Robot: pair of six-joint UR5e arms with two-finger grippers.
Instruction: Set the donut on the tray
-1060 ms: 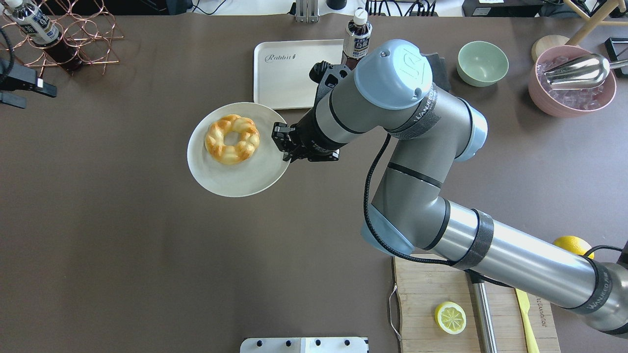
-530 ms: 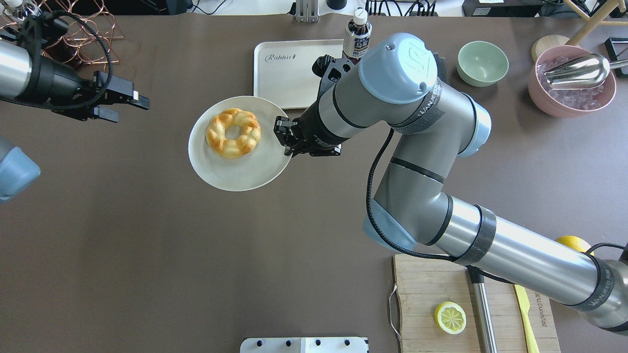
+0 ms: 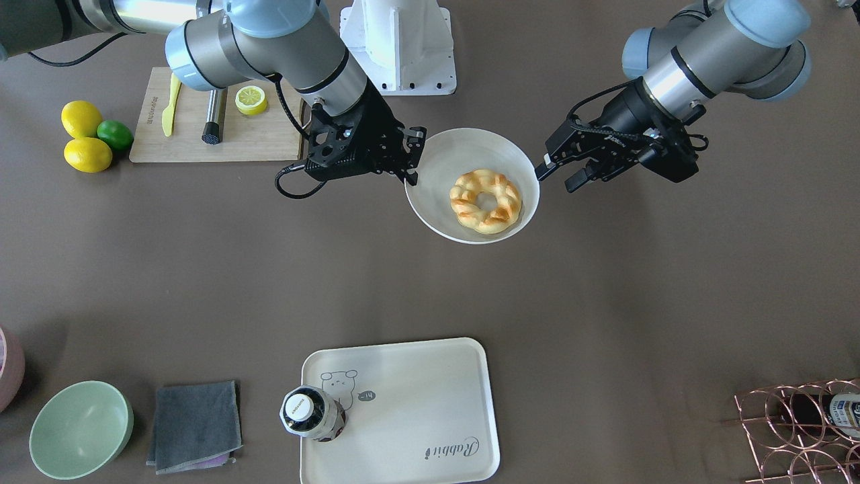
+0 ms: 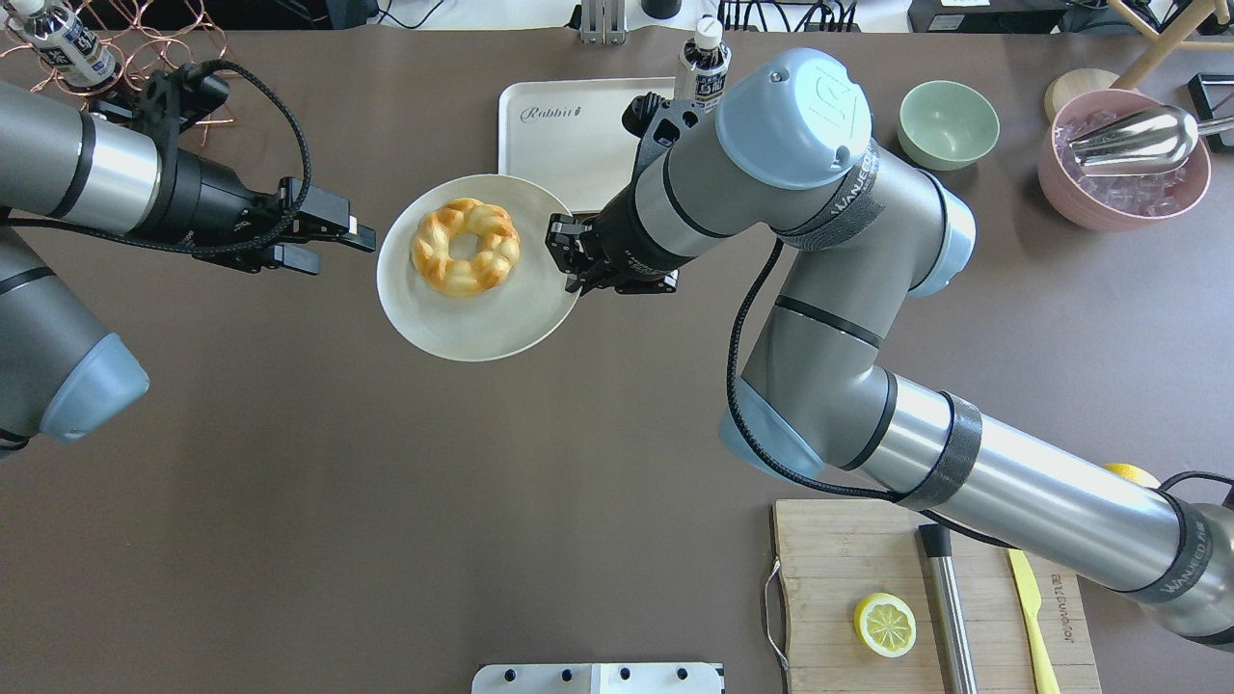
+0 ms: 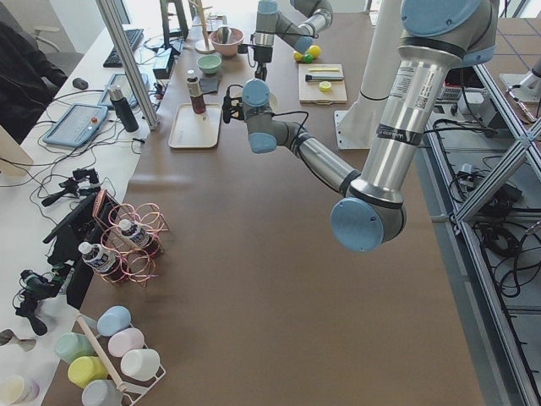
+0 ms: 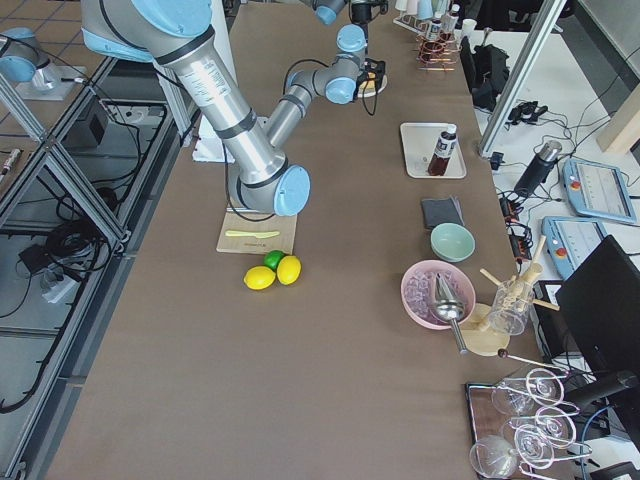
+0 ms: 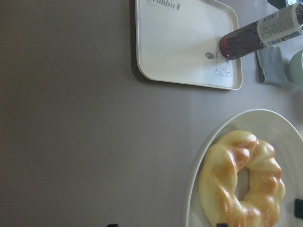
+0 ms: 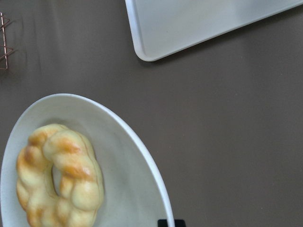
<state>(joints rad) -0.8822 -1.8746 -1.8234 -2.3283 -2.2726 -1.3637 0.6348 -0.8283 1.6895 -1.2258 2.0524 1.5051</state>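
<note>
The donut, a twisted golden ring, lies on a round white plate. My right gripper is shut on the plate's right rim and holds it above the table, just in front of the cream tray. My left gripper is open and empty, close to the plate's left rim but not touching it. In the front-facing view the donut sits on the plate between the right gripper and the left gripper, and the tray lies near the bottom. The left wrist view shows the donut and the tray.
A dark bottle stands on the tray's right corner. A green bowl and a pink bowl are at the far right. A copper rack is at the far left. A cutting board with a lemon half lies near right.
My left arm has come in from the left and its open gripper now sits beside the plate. My right gripper has carried the plate a little farther back, toward the tray.
</note>
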